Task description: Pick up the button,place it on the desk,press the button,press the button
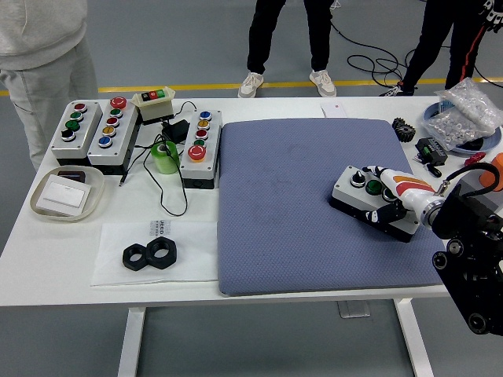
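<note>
We count one blue mat [306, 204] covering the table [47, 259] centre-right. Five button boxes: four at the far left, one button box [371, 200] at the mat's right edge, grasped by our right hand [393, 196]. Two black nuts [148, 254] near-left.

You're looking at a grey-topped, black-based rectangular button box [367, 198] lying flat on the blue-grey mat, toward its right side, turned at a slant to the mat's edges. Its top carries a black knob at the left end and a green round button beside it. The box's right end is covered, but you can partly see a third button there.
</note>
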Controlling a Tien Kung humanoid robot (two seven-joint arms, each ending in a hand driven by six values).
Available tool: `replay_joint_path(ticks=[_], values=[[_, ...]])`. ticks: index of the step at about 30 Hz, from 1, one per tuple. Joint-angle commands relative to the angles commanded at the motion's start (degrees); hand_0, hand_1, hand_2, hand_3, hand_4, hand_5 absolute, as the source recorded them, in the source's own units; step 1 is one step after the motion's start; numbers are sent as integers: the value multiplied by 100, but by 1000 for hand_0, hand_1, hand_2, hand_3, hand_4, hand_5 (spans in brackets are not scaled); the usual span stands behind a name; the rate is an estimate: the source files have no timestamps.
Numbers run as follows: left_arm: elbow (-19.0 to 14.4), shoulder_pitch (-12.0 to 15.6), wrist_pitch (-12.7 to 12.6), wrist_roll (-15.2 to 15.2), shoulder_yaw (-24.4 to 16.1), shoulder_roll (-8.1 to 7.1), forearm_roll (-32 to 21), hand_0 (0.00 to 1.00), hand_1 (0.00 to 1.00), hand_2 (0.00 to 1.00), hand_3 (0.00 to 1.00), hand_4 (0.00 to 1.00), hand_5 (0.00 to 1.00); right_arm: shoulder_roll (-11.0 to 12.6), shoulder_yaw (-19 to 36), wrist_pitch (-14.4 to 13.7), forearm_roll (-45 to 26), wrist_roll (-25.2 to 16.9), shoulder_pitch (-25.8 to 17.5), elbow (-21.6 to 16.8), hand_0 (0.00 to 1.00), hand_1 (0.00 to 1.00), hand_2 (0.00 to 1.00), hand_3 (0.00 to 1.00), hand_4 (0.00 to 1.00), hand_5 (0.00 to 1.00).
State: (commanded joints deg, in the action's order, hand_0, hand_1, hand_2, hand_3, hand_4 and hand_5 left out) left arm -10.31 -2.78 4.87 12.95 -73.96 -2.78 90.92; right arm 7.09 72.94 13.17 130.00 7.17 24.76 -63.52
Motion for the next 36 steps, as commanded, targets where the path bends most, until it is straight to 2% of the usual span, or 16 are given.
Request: replay_joint_path(ticks=[3,4,9,10,15,16,27,28,33,34,36], values=[[0,-3,1,-1,21,0,-25,746,913,964,865,568,998,1,-3,-31,0,12,-1,29,399,326,312,370,543,2],[0,-5,0,-4,34,0,-39,746,913,964,864,569,998,0,4,-21,0,14,-3,57,408,338,321,395,507,2],[0,-16,-3,-3,63,2,-76,746,913,964,864,569,998,-2,38,33,0,-22,-5,75,408,338,321,395,507,2],[0,-19,-5,-3,65,3,-79,746,913,962,863,569,998,-2,42,28,0,-19,-1,73,356,351,332,467,570,2],[0,-31,-5,-1,77,3,-83,746,913,962,863,569,998,1,55,49,0,-73,8,74,356,351,332,467,570,2],[0,-30,-7,0,80,6,-88,746,913,962,861,568,998,1,56,59,0,-88,10,79,408,420,425,541,530,2],[0,-26,-9,3,95,11,-100,746,913,962,859,567,998,27,-22,31,0,-122,24,-10,366,397,417,540,517,2],[0,-26,-11,3,95,12,-102,746,913,962,858,566,998,32,-23,31,0,-128,23,-24,403,339,345,449,560,2],[0,-41,-10,1,101,7,-116,746,913,962,858,566,998,115,-52,30,0,-139,39,-221,403,339,345,449,560,2],[0,-44,-9,1,99,5,-113,746,912,962,856,565,998,132,-62,32,0,-142,42,-256,410,335,340,442,521,2],[0,-46,-9,2,82,2,-99,746,912,962,856,565,998,174,-86,62,0,-147,54,-358,410,335,340,442,521,2]])
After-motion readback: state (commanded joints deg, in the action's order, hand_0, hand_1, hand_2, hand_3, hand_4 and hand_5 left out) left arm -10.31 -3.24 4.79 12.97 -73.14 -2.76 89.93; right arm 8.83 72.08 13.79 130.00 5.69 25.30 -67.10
